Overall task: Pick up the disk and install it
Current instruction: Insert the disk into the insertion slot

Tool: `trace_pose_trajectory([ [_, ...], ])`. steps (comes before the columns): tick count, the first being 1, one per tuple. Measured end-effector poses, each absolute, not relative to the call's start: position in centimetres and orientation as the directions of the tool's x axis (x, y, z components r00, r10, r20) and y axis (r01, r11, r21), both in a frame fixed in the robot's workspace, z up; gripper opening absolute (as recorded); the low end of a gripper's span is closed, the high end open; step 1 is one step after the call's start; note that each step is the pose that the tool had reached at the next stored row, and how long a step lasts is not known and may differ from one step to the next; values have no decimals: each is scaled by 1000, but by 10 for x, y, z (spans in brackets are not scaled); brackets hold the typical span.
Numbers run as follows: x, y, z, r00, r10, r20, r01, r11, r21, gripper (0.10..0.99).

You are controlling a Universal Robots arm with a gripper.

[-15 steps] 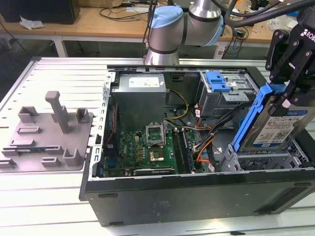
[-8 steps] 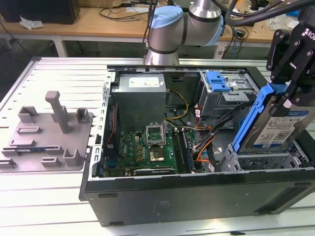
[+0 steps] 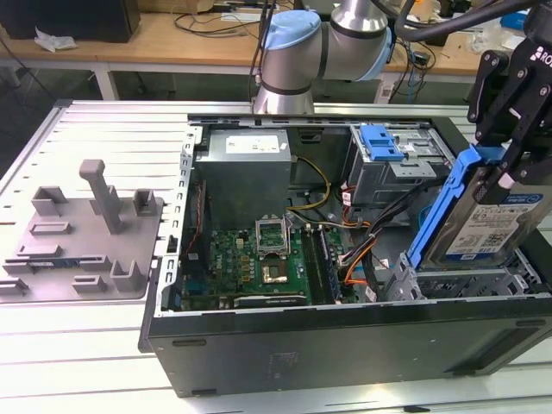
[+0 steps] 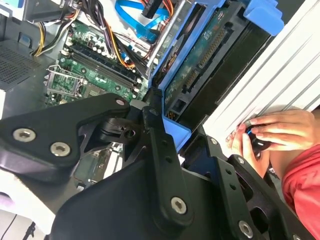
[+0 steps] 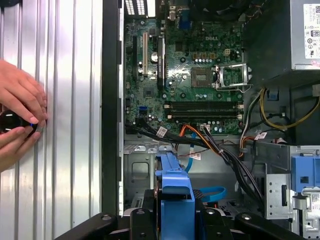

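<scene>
Fronting the exterior view: slatted table (image 3: 86, 371), bearing an open black case (image 3: 345, 362) laid on its side.

Just behind the case's near wall, at the exterior view's right: steel drive cage (image 3: 470, 285).

Above the cage: disk (image 3: 496, 233), steeply tilted, its lower edge at the cage's top; whether they touch cannot be told. Silver body, white-and-blue label, blue carrier.

Gripper (image 3: 504, 171): black, claw clamped narrow on the carrier's upper end. In the first wrist view its fingers (image 5: 144, 221) flank the carrier on both sides.

Mid-case: green motherboard (image 3: 259, 259), with orange and black cables (image 3: 362, 259) running toward the cage.

Far side of the case: grey power supply (image 3: 246, 172). Beside it, toward the exterior view's right, a bay with a blue latch (image 3: 381, 142).

On the table at the exterior view's left, right beside the case: grey fixture (image 3: 86, 233) with upright posts.

Beyond the case: arm (image 3: 319, 43), then a wooden bench (image 3: 172, 39).

First wrist view: a person's hands (image 5: 20, 107) on the table beside the case, closed around a small dark object.
</scene>
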State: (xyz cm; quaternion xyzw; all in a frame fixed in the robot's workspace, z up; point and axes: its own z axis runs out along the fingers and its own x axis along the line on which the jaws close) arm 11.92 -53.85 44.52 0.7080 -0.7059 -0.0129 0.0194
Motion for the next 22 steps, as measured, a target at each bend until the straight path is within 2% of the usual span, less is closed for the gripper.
trace_pose_trajectory([
  [22, 119, -536, 451, 3, -1000, 19, -999, -2, 46, 369],
])
